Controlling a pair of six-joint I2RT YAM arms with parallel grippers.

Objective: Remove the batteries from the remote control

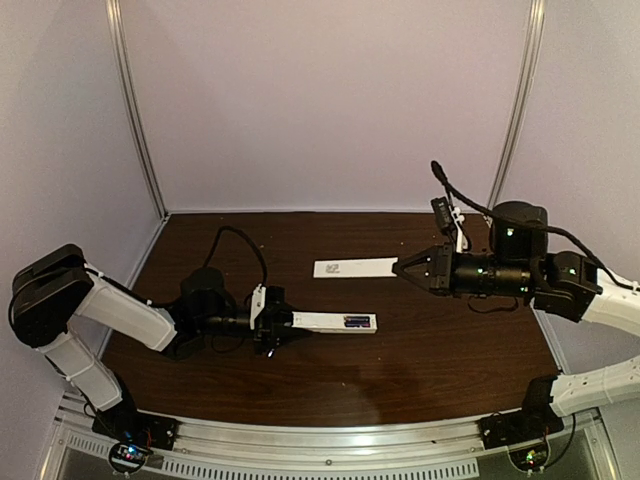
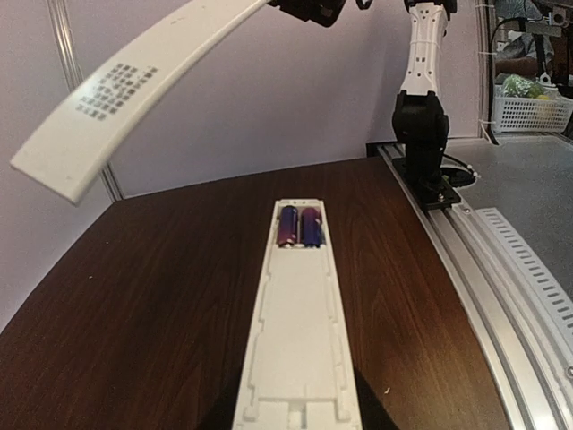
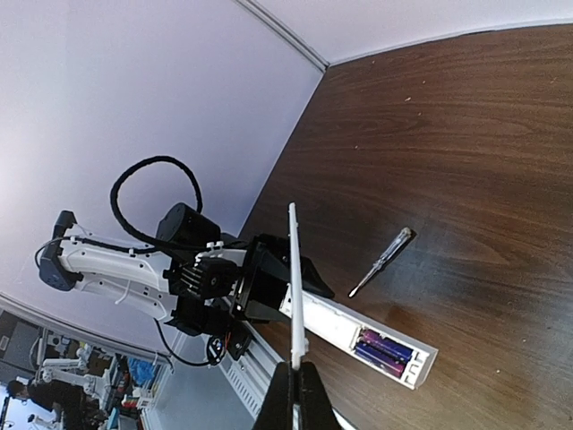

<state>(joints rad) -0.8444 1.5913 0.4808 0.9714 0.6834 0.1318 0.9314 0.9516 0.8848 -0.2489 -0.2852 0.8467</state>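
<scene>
The remote control (image 1: pixel 335 322) is a slim white bar lying low over the dark table, back face up. Its compartment stands uncovered, with two purple-blue batteries (image 1: pixel 355 321) side by side at the far end. They also show in the left wrist view, batteries (image 2: pixel 300 226) in the remote control (image 2: pixel 300 340). My left gripper (image 1: pixel 283 322) is shut on the remote's near end. My right gripper (image 1: pixel 403 268) hangs above the table, shut on one end of a thin flat white cover strip (image 1: pixel 355 267). From the right wrist the strip (image 3: pixel 295 278) appears edge-on above the remote control (image 3: pixel 340 324).
A small silvery screwdriver (image 3: pixel 380 262) lies on the table just beyond the remote. White booth walls close the back and sides. A metal rail (image 1: pixel 320 440) runs along the near edge, and the right arm's base (image 2: pixel 421 134) stands on it.
</scene>
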